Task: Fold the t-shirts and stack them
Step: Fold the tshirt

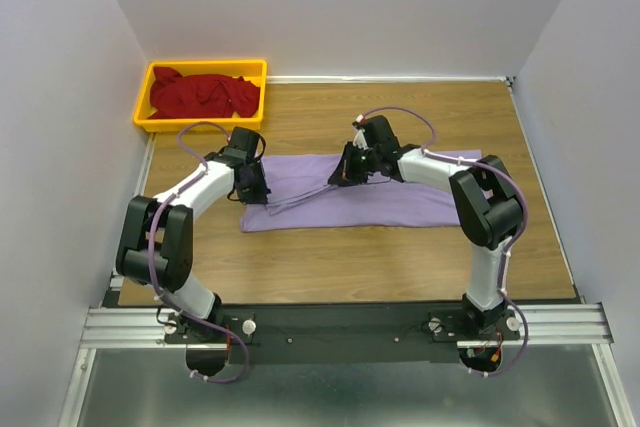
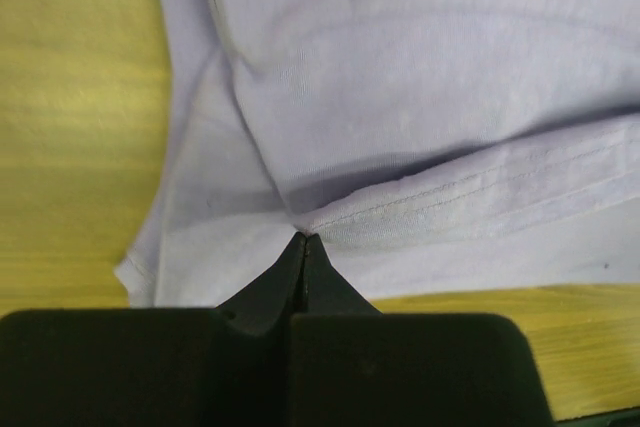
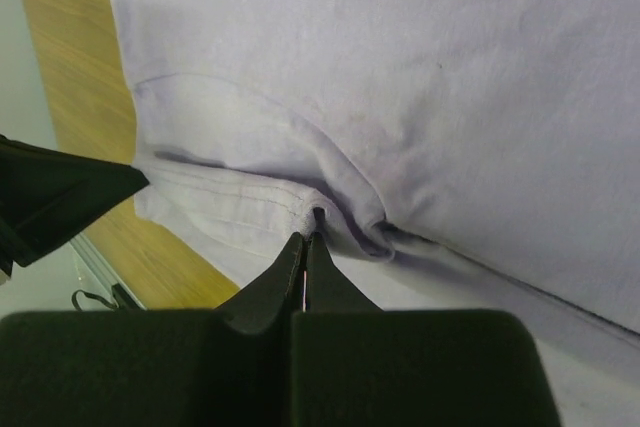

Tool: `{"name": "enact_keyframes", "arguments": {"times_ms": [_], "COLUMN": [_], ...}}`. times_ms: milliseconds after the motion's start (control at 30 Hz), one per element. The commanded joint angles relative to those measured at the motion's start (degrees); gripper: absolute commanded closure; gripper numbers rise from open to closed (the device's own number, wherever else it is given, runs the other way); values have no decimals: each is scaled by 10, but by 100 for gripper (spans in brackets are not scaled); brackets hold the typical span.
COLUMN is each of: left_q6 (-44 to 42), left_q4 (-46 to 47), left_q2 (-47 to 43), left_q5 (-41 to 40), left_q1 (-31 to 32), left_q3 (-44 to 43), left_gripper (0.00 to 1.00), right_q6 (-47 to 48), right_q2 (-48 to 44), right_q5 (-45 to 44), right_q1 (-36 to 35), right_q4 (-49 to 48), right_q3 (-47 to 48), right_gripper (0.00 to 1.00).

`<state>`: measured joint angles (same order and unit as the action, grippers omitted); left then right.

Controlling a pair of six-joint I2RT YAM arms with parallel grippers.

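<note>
A lavender t-shirt [image 1: 400,197] lies partly folded along the middle of the wooden table. My left gripper [image 1: 256,190] is shut on its hem near the shirt's left end; the left wrist view shows the pinched hem [image 2: 420,209] at my closed fingertips [image 2: 305,239]. My right gripper [image 1: 343,175] is shut on a fold of the same shirt near its upper middle; in the right wrist view the bunched cloth [image 3: 330,209] sits at the fingertips [image 3: 306,239]. A strip of cloth is stretched between the two grippers. A red t-shirt [image 1: 203,93] lies crumpled in the yellow bin.
The yellow bin [image 1: 146,94] stands at the far left corner of the table. White walls enclose the table on three sides. Bare wood [image 1: 400,257] shows in front of the shirt and behind it.
</note>
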<state>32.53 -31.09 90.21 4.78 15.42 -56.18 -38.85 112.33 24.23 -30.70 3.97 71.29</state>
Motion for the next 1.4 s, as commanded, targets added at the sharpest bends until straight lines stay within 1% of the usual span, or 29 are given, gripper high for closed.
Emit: {"name": "enact_keyframes", "arguments": {"times_ms": [0,200,267,333,367,400,433,500,533,633,667,700,767,800,833,933,967,1033,1067,1133,1200,1300,1333,1367], "left_q6": [-34,-41,-44,-48,-49,-49,-49,-48,-46,-41,-34,-33,-27,-27,-27,-35,-41,-50,-55,-75,-78,-97,-96,-97], "left_q4": [10,22,24,24,24,24,24,21,21,38,43,54,66,74,80,106,115,120,125,143,160,185,196,202], "left_q2": [28,53,62,65,62,59,55,35,18,-28,-41,-64,-87,-98,-122,-163,-191,-217,-242,-284,-313,-376,-393,-424], "left_q5": [6,7,6,3,-1,-6,-11,-31,-42,-43,-62,-64,-66,-68,-71,-93,-108,-126,-142,-165,-188,-219,-229,-248], "left_q1": [-14,-21,-21,-21,-21,-21,-21,-21,-21,-22,-21,-22,-21,-21,-21,-21,-21,-21,-21,-21,-21,-22,-21,-21], "left_q3": [-31,-39,-41,-44,-44,-44,-44,-44,-43,-31,-22,-17,-1,4,15,34,45,52,60,75,85,114,122,142], "left_gripper": [100,100,100,96,94,90,82,70,62,48,47,41,40,36,35,34,34,30,30,29,24,23,15,13], "right_q6": [6,4,3,4,5,11,15,28,33,47,51,61,73,84,90,118,134,146,154,156,156,156,155,154], "right_q2": [24,42,47,49,48,44,41,28,24,3,-1,-11,-19,-25,-36,-51,-56,-58,-57,-53,-41,-30,-20,-14], "right_q5": [-18,-23,-23,-24,-25,-26,-30,-36,-43,-50,-51,-50,-53,-66,-72,-91,-92,-100,-103,-106,-110,-120,-122,-123], "right_q1": [0,3,4,4,4,4,4,4,4,3,3,0,-4,-7,-14,-27,-38,-52,-67,-88,-99,-117,-120,-127], "right_q4": [35,43,44,47,48,50,53,56,60,63,64,64,64,65,66,65,65,70,73,78,82,89,90,92], "right_q3": [34,57,61,64,66,67,68,71,72,74,75,76,75,71,68,58,56,53,49,48,52,63,67,74], "right_gripper": [94,91,88,85,82,80,78,75,73,72,70,70,69,69,69,70,71,72,72,75,80,86,86,87]}}
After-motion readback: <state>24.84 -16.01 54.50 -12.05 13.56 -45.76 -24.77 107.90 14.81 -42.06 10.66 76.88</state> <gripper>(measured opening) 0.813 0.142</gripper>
